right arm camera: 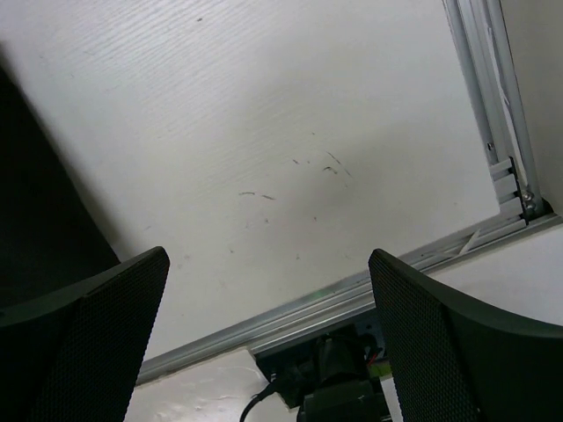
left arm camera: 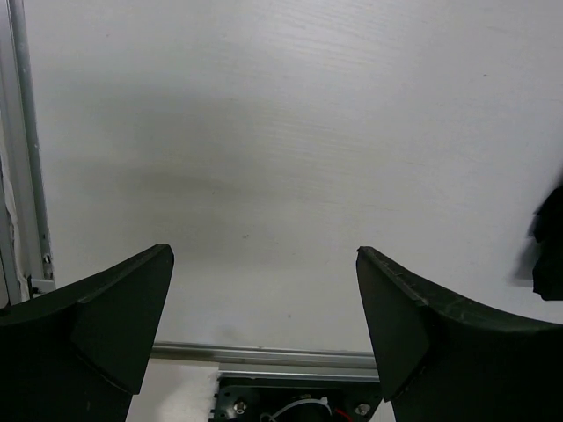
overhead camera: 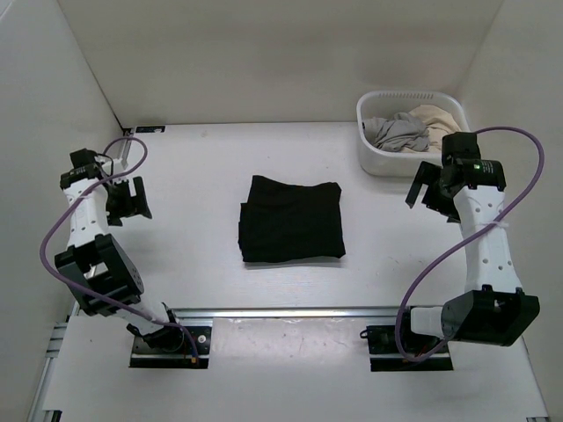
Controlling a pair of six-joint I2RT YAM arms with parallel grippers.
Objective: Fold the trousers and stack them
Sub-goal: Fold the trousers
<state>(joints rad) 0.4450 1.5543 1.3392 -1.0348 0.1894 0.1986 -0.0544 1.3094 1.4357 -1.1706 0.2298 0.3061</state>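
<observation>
At mid-table, the black trousers [overhead camera: 291, 219] lie folded into a neat, near-square stack.

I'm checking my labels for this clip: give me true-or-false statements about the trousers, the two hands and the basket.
1. The trousers lie folded near the middle of the table. True.
2. The left hand grips the trousers. False: it is open and empty, off to their left.
3. The basket holds a grey garment and a beige garment. True.
4. The right hand is shut on cloth. False: it is open and empty, beside the basket.
5. The basket stands at the far left corner. False: far right corner.
</observation>
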